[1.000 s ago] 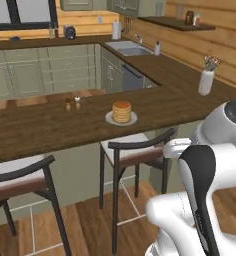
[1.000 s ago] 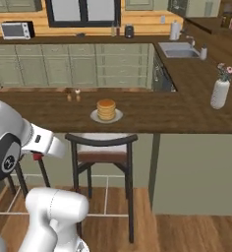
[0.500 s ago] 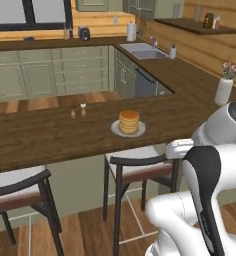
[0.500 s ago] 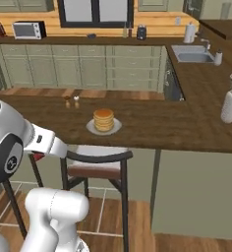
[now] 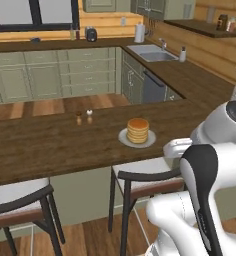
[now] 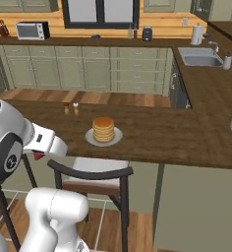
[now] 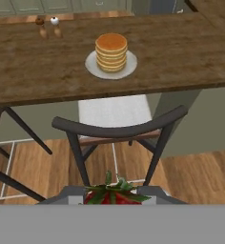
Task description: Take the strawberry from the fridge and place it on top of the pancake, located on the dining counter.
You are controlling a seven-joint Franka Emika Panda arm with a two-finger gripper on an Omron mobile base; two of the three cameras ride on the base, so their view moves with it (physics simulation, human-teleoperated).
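Gripping the strawberry [image 7: 112, 196] at the frame's bottom, the fingers [image 7: 71, 194] stay closed; a stool [image 7: 117, 125] stands between them and the pancake [image 7: 111, 51] on the surface [image 7: 181, 52], shakers [image 7: 47, 27] upper left.

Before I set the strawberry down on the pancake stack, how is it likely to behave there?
The strawberry, pinched in the claw, looks small and rounded, so it could roll off if dropped. The pancake top looks flat, so a low release should probably settle it. Being soft fruit, it likely bruises.
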